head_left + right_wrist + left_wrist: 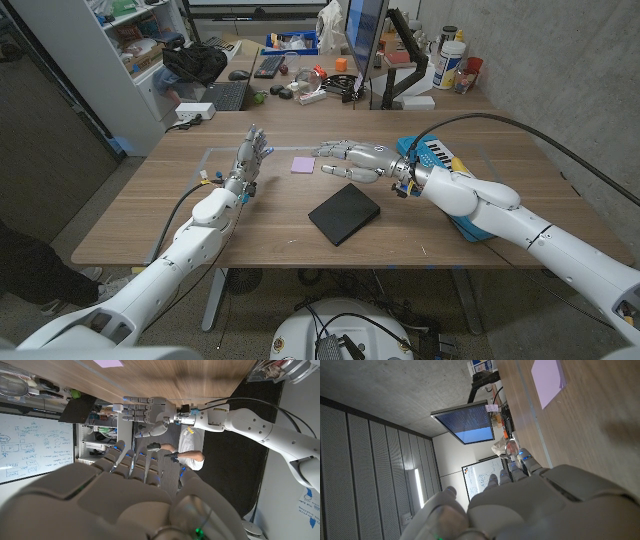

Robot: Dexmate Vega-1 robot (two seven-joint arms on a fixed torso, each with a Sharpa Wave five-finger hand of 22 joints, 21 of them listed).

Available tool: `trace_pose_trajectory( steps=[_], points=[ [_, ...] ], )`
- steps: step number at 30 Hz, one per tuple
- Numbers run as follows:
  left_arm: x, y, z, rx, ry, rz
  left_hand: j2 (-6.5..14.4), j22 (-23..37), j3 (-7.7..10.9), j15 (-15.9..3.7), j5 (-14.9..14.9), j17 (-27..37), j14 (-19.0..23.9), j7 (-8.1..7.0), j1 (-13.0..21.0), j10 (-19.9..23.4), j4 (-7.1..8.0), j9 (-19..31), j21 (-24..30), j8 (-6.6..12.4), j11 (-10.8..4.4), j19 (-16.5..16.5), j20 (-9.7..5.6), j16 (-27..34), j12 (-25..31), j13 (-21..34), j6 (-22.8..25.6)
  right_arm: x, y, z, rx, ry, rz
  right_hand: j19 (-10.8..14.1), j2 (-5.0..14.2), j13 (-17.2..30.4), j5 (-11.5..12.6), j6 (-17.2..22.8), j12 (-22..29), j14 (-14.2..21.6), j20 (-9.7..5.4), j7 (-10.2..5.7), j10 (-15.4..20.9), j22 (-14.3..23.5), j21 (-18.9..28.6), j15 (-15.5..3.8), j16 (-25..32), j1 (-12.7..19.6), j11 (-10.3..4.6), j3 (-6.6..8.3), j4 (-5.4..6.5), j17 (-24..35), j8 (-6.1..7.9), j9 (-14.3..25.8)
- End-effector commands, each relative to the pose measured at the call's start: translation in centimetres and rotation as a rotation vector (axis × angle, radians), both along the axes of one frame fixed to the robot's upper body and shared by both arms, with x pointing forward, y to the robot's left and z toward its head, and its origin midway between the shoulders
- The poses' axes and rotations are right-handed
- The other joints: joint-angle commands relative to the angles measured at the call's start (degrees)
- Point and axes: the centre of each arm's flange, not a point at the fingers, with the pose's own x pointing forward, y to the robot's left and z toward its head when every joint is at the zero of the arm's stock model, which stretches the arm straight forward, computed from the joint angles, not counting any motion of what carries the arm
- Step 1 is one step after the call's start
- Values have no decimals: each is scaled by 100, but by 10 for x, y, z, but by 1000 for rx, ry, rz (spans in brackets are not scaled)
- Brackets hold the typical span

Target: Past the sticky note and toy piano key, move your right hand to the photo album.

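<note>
A black photo album [344, 213] lies flat in the middle of the table. The purple sticky note [303, 165] [549, 375] lies farther back, and the blue toy piano [436, 153] sits partly under my right forearm. My right hand [355, 160] [130, 495] hovers just beyond the album's far corner, beside the sticky note, fingers stretched out and apart, holding nothing. At the left, my left hand [248, 160] [540, 505] [145, 410] stands upright with its fingers spread and empty.
The back of the table holds a keyboard [227, 95], a black bag [195, 62], a monitor [364, 35] and bottles [452, 62]. A shelf unit [120, 50] stands at the back left. A person [191, 452] in a white shirt shows in the right wrist view.
</note>
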Motion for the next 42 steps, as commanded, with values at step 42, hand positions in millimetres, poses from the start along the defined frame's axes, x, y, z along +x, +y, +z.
trace_pose_trajectory(
  steps=[42],
  points=[
    [3, 7, -5, -7, 10, 2, 723, 9, -29, -265, 57, 7, -2278, -32, 4, -1785, -9, 13, 34, 21, -3, -2036, -540, 34, 16, 19, -1705, 8, 19, -15, -122, -4, -41, 66, 202, 21, -14, 57, 6, 10, -357, 43, 32, 18, -37, -59, 15, 93, 7, 7, -44, 22, 0, 36]
  ],
)
